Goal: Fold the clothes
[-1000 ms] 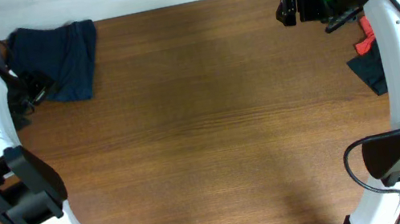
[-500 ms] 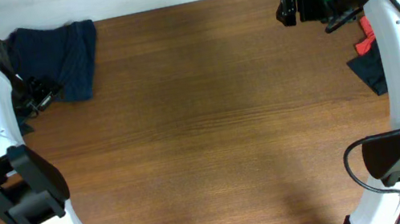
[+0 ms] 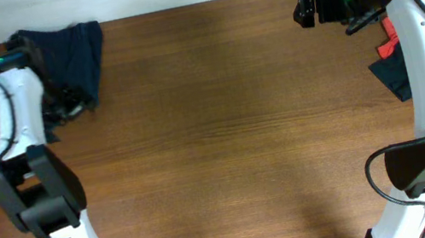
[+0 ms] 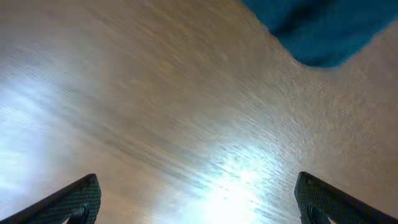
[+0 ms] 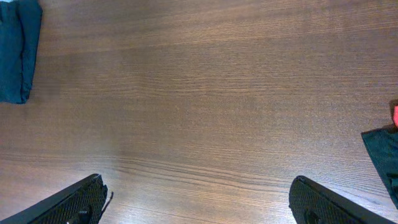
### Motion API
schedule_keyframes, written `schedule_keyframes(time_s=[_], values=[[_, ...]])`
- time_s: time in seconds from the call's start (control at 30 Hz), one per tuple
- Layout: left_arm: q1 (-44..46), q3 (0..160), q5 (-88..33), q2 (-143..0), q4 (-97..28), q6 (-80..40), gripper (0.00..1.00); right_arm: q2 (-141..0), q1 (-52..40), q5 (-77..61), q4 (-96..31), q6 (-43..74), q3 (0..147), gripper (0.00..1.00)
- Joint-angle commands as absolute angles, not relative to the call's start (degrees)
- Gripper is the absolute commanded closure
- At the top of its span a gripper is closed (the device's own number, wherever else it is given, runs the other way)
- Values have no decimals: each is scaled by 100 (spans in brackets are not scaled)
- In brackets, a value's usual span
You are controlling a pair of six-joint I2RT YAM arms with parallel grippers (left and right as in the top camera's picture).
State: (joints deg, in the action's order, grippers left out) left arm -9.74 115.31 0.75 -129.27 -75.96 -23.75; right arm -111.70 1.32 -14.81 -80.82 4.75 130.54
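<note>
The dark navy shorts (image 3: 69, 61) lie folded in a compact bundle at the table's far left corner. They show at the top right of the left wrist view (image 4: 323, 28) and at the top left of the right wrist view (image 5: 17, 53). My left gripper (image 3: 63, 105) is open and empty, just beside the shorts' near edge; its fingertips (image 4: 199, 202) are wide apart over bare wood. My right gripper (image 3: 304, 8) is open and empty at the far right, its fingertips (image 5: 199, 199) wide apart over bare wood.
A red garment (image 3: 390, 42) and a dark garment (image 3: 393, 76) lie at the table's right edge, partly behind my right arm; the dark one shows in the right wrist view (image 5: 382, 152). A white wall runs along the table's far edge (image 3: 193, 3).
My left arm has swung to the right, from the table's left edge towards the shorts. The shorts and my right arm have not moved.
</note>
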Motion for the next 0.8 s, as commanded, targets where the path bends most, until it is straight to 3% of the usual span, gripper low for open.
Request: schedule_keyframes(time_s=[0.0, 0.33, 0.77], values=[[-381, 10818, 91, -12929, -7262, -2351, 1, -11093, 191, -1431, -8082, 495, 13050, 1], [823, 10127, 537, -12929, -6615, -2346, 1, -11093, 191, -1431, -8082, 495, 13050, 1], [849, 10127, 432, -12932, -6490, -2414, 1, -11093, 191, -1431, -8082, 495, 13050, 1]])
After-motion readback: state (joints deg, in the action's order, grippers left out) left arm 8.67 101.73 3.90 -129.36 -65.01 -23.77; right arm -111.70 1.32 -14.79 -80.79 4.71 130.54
